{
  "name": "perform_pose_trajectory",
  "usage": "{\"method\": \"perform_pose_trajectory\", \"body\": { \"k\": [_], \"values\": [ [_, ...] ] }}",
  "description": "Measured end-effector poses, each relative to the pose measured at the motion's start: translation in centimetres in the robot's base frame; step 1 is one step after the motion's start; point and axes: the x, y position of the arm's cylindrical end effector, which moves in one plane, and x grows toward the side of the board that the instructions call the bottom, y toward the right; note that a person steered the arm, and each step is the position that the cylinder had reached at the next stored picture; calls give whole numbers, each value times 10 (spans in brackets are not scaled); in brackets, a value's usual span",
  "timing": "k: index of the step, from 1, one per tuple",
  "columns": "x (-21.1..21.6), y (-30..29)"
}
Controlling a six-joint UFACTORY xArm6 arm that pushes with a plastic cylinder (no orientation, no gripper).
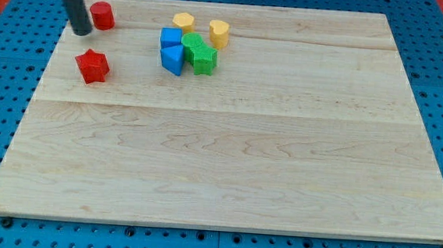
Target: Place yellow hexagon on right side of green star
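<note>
Approach step, nothing pushed yet. Tip (82, 31) sits at the surface's (226, 171) upper left, just beside the red cylinder (102, 15), at its 8 o'clock, well apart from the cluster. No jaws on this rig, only a rod.

Yellow hexagon (183, 21) lies at 11 o'clock of the green star (203, 59), by the blue cube (171, 38); a second yellow block (219, 32) is at the star's 1 o'clock. Blue triangle (173, 58) touches the star's 9 o'clock side; red star (93, 66) is apart.

Next, probably: tip travels behind the hexagon's 9 o'clock side, pushes it toward 3, then down to the star's right, skirting the other yellow block.

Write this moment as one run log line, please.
my tip: left of red cylinder | yellow hexagon: above green star, not yet right
</note>
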Motion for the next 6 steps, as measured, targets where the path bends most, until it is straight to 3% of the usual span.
{"method": "perform_pose_trajectory", "body": {
  "k": [2, 4, 5, 6],
  "values": [
    [3, 106],
    [-48, 113],
    [-38, 173],
    [1, 236]
  ]
}}
